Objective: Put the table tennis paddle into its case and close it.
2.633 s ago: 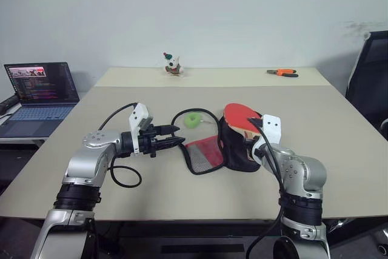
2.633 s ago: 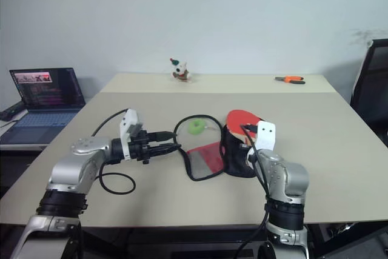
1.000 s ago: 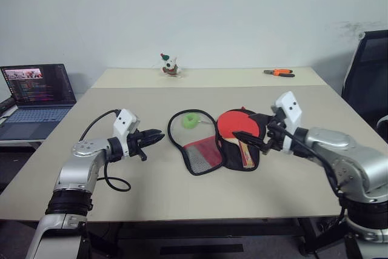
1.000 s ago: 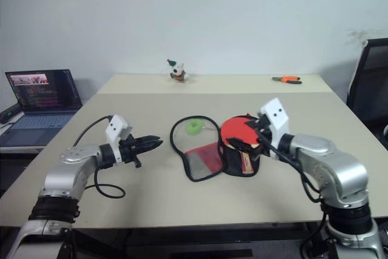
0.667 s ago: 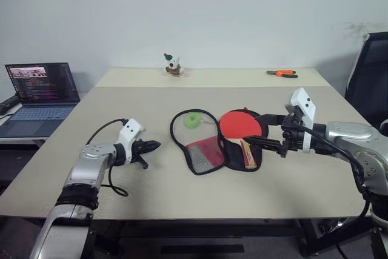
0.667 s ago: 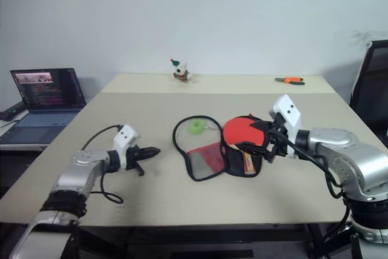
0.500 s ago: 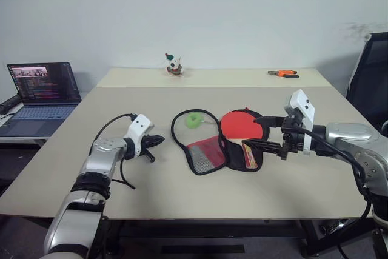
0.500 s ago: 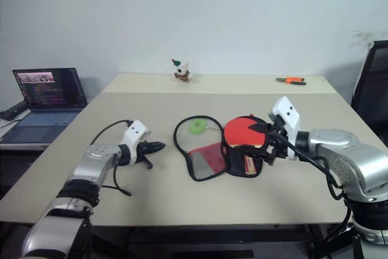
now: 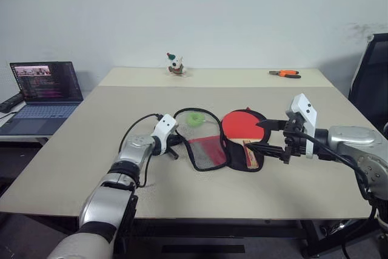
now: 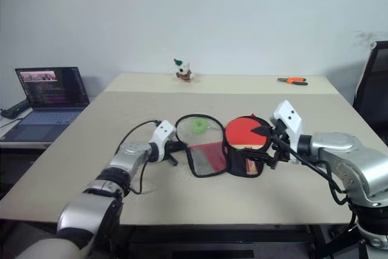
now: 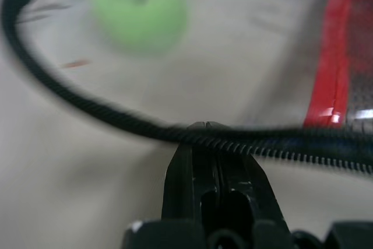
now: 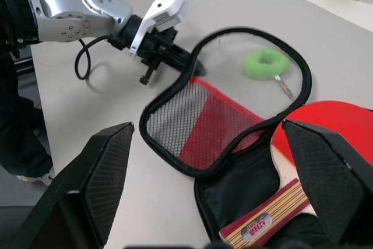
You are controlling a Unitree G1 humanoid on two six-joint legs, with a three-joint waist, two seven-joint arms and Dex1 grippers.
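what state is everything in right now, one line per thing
case: unzipped, red mesh flap folded open flat on the table
table tennis paddle: lying in the case's black half, handle toward the robot
left gripper: shut, tips at the flap's zipper edge
right gripper: open, holding nothing, beside the paddle
laptop: lid up, screen lit

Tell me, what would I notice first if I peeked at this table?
Probably the table tennis paddle with its bright red face, lying in the black half of the open case in the middle of the table. The case's red mesh flap is folded out toward the robot's left, with a green ring inside its zipper loop. The shut left end effector pokes at that zipper edge, while the open right end effector hovers beside the paddle.
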